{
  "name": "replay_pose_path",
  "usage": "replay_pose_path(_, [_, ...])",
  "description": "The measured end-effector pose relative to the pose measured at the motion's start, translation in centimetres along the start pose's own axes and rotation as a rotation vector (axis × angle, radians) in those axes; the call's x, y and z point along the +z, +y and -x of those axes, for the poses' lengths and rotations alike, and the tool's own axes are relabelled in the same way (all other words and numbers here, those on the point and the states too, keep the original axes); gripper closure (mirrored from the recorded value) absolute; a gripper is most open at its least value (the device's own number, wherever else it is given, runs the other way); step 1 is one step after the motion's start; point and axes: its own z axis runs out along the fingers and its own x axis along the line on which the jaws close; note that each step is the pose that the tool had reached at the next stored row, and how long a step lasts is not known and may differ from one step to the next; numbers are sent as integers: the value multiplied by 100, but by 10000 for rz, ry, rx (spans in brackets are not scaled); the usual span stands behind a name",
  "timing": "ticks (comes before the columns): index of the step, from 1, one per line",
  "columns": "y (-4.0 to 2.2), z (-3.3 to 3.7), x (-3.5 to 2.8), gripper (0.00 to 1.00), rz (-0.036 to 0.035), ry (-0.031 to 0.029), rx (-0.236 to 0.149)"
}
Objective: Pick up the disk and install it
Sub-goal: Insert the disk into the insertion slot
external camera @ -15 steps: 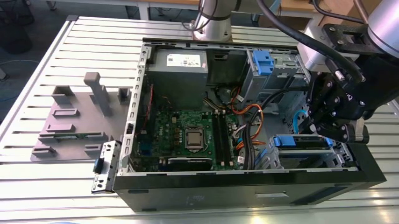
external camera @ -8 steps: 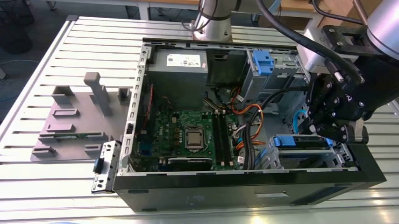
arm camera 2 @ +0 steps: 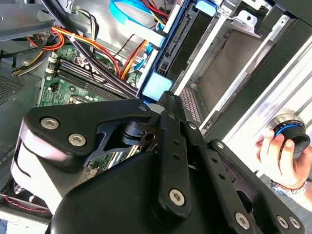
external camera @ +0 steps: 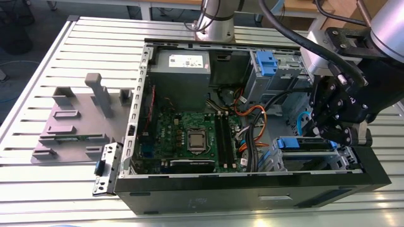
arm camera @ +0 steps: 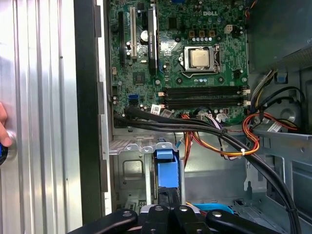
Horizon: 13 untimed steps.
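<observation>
The disk (external camera: 306, 144) sits edge-up in the drive cage at the front corner of the open computer case (external camera: 252, 189), on the exterior view's right. Its blue plastic tab (arm camera: 165, 168) points toward the motherboard. In the second wrist view the disk's connector edge (arm camera 2: 181, 39) runs beside the blue tab (arm camera 2: 157, 87). My gripper (external camera: 339, 137) hangs straight over the cage, at the end of the disk near the tab. In the first wrist view its fingers (arm camera: 157, 210) stand close together on the disk's thin edge.
Black, orange and red cables (arm camera: 214, 129) cross between the motherboard (arm camera: 195, 53) and the cage. A grey power supply (external camera: 183, 64) fills the case's far corner. A grey fixture (external camera: 75, 123) lies on the slatted table. A person's hand (arm camera 2: 280, 158) holds a knob beside the case.
</observation>
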Motion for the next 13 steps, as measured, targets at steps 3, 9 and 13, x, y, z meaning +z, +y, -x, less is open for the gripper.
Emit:
replay_pose_path(3, [-1,0,6,89,0,0,0])
replay_pose_path(9, [-3,0,18,89,0,0,0])
replay_pose_path(13, [-5,-1,25,89,0,0,-1])
